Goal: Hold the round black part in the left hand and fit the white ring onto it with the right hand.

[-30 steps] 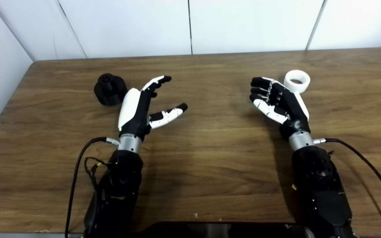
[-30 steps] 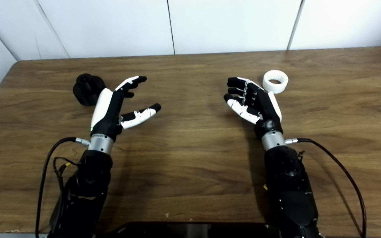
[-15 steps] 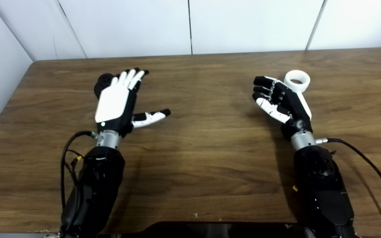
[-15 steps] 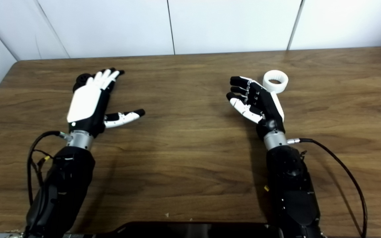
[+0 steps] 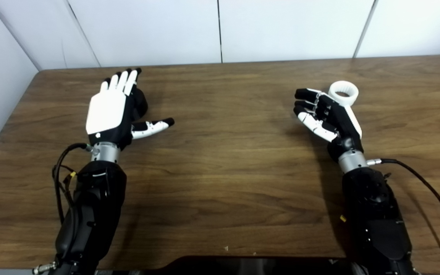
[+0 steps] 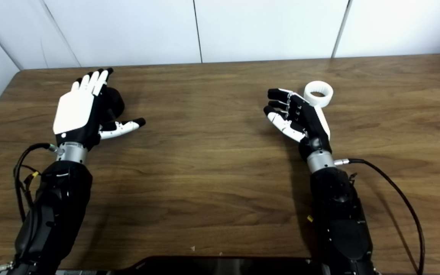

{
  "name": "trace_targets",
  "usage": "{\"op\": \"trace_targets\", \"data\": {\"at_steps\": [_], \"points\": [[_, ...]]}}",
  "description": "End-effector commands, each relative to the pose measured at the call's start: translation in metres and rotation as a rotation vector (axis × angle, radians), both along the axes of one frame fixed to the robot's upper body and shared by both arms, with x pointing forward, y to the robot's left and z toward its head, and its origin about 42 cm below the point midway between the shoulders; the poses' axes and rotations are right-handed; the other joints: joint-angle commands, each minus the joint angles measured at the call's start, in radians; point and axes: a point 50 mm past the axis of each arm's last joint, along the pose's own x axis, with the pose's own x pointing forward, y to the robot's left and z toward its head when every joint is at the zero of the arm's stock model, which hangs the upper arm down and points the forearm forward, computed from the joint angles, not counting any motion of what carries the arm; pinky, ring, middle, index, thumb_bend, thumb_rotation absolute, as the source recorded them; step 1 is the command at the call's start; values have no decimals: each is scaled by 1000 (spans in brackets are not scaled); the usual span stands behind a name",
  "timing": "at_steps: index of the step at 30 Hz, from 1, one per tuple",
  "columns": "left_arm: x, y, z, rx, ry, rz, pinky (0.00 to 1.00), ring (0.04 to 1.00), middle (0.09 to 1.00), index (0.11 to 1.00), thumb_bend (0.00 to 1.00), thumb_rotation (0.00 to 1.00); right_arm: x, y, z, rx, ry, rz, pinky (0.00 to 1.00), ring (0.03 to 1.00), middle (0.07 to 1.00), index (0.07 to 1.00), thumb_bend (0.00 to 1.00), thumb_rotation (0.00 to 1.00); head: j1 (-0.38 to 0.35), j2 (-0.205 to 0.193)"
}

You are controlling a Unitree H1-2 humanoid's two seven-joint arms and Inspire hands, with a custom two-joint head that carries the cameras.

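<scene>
Two hands, both empty, the left open and the right half closed. My left hand (image 5: 107,110) hovers flat over the black part (image 6: 114,102), which peeks out at its thumb side on the table (image 5: 227,160). The ring (image 5: 343,93) lies just beyond my right hand (image 5: 329,116).

Both cameras sit side by side up on the robot's head, looking forward and steeply down over the brown wooden counter (image 5: 235,160) toward the white panelled wall (image 5: 288,26) behind it, close enough that both forearms rise from the bottom edge. They share nearly the whole scene, the right eye view merely standing a little further right, so everything lies slightly further left in its picture.
</scene>
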Motion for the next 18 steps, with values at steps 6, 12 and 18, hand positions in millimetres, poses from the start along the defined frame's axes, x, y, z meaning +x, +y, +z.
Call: {"op": "trace_targets", "data": {"at_steps": [6, 12, 18], "points": [[16, 29, 23, 82, -65, 85, 1000, 1000, 1000, 985, 1000, 597, 10, 4, 26, -14, -98, 7, 682, 755, 761, 710, 528, 274, 3, 0], [22, 46, 22, 115, -47, 135, 1000, 1000, 1000, 942, 1000, 628, 10, 2, 24, -7, -98, 9, 682, 750, 761, 713, 527, 275, 4, -4], [27, 56, 19, 111, -40, 163, 1000, 1000, 1000, 901, 1000, 588, 10, 2, 23, -5, -98, 2, 687, 759, 758, 708, 530, 262, 3, -8]]}}
